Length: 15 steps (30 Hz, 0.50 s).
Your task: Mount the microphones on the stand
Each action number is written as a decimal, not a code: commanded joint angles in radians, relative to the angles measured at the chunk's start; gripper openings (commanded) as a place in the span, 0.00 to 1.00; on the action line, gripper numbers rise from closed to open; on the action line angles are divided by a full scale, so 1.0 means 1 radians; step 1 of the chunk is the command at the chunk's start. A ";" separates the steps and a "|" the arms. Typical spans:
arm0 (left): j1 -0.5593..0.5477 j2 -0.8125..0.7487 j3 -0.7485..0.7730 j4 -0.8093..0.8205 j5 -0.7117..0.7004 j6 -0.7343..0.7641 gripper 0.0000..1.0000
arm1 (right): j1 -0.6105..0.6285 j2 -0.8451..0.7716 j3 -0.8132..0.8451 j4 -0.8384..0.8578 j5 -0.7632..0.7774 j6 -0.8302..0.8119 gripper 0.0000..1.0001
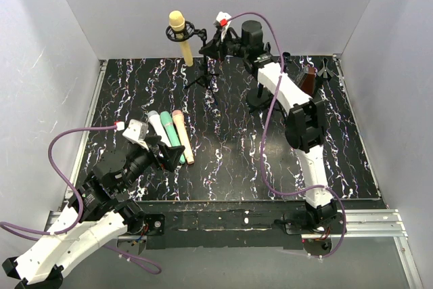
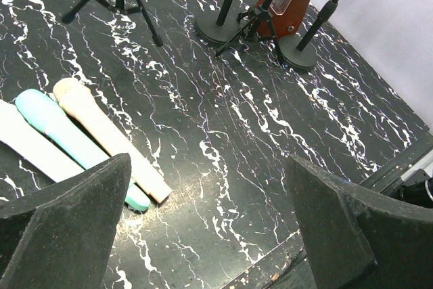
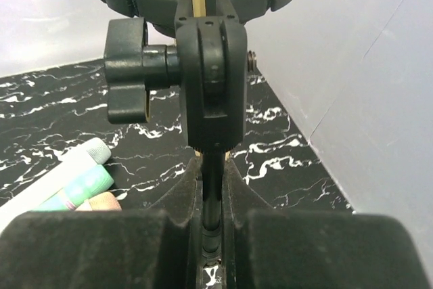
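- Black, white-veined table [image 1: 237, 167] carried everything, read here from its 9 o'clock edge across to 3 o'clock.
- At about 8 o'clock hung the left tool [image 1: 161, 148], released, its pads [image 2: 74, 228] spread wide with nothing between them.
- Three loose microphones lay side by side and touching, partly beneath that tool: the white microphone [image 1: 154, 121], then the mint microphone [image 1: 168, 130], then the peach microphone [image 1: 183, 137]. Their heads pointed toward 12 o'clock and their tails leaned toward 5 o'clock.
- In the left wrist view the three sat at 9 o'clock of the open gap, with the left pad over only the white one's tail end. I judged that the tool needed to slide toward 9 o'clock and turn until its jaws crossed one barrel's long axis. The left arm was plainly the nearer one.
- At 12 o'clock the yellow microphone [image 1: 177, 21] stood upright, already seated in the ring mount [image 1: 191, 32] on top of the stand [image 1: 201, 72].
- Just to its right, the right tool [image 1: 218, 44] was clenched on the stand's thin pole [image 3: 212, 197], directly below the clamp knob [image 3: 128, 89]. It looked to be moving the stand and sat well apart from the loose three.
- A brown metronome [image 1: 308, 78] stood at about 2 o'clock, untouched.
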 commanded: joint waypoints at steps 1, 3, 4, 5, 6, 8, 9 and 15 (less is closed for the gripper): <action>0.002 -0.005 0.034 -0.017 -0.042 0.026 0.98 | 0.034 0.035 0.071 0.152 0.090 -0.010 0.01; 0.002 -0.008 0.031 -0.021 -0.045 0.027 0.98 | 0.032 0.060 0.073 0.169 0.111 -0.006 0.01; 0.001 -0.011 0.029 -0.024 -0.047 0.026 0.98 | 0.035 0.072 0.073 0.174 0.119 -0.001 0.01; 0.002 -0.014 0.028 -0.029 -0.045 0.023 0.98 | 0.035 0.075 0.070 0.175 0.124 0.002 0.01; 0.001 -0.019 0.026 -0.031 -0.044 0.020 0.98 | 0.032 0.075 0.061 0.181 0.125 0.005 0.01; 0.002 -0.026 0.021 -0.037 -0.041 0.010 0.98 | 0.034 0.063 0.018 0.203 0.121 0.010 0.01; 0.001 -0.034 0.021 -0.041 -0.041 0.006 0.98 | 0.032 0.054 -0.010 0.211 0.118 0.013 0.01; 0.001 -0.065 0.006 -0.046 -0.042 -0.011 0.98 | 0.032 0.000 -0.133 0.237 0.090 0.014 0.18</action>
